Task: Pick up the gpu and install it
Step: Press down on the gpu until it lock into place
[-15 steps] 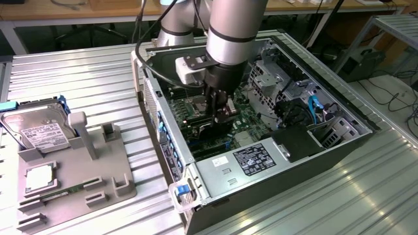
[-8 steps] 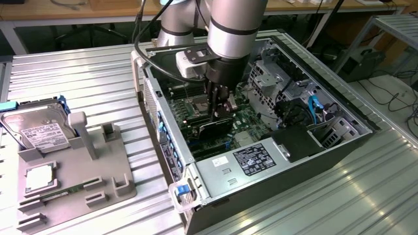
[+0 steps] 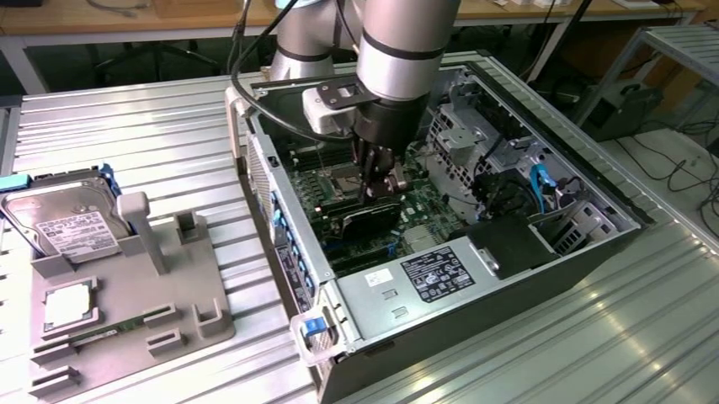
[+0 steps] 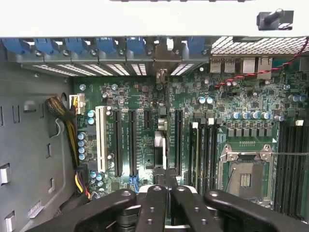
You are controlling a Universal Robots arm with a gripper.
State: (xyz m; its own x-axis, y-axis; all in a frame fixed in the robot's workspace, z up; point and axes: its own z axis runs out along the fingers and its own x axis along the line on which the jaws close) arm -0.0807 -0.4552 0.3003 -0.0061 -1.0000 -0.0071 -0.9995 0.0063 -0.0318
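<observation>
My gripper (image 3: 380, 187) reaches down into the open computer case (image 3: 595, 240) and is shut on the gpu (image 3: 369, 220), whose black shroud shows just under the fingers, low over the green motherboard (image 3: 422, 210). In the wrist view the gpu (image 4: 163, 145) appears edge-on as a thin strip running from between my black fingers (image 4: 155, 205) out to its pale metal bracket (image 4: 161, 60) at the case's rear slot openings. The card stands upright, lined up along the long black expansion slots (image 4: 131, 140) of the motherboard (image 4: 145, 92). I cannot tell whether its edge touches a slot.
A grey fixture plate (image 3: 135, 295) lies at the exterior view's left, carrying a silver hard drive (image 3: 66, 225) and a narrow green memory stick (image 3: 107, 330). Inside the case are a power supply (image 3: 433, 278), drive cages (image 3: 494, 151) and the empty CPU socket (image 4: 246, 171). Blue slot clips (image 4: 72, 46) line the rear wall.
</observation>
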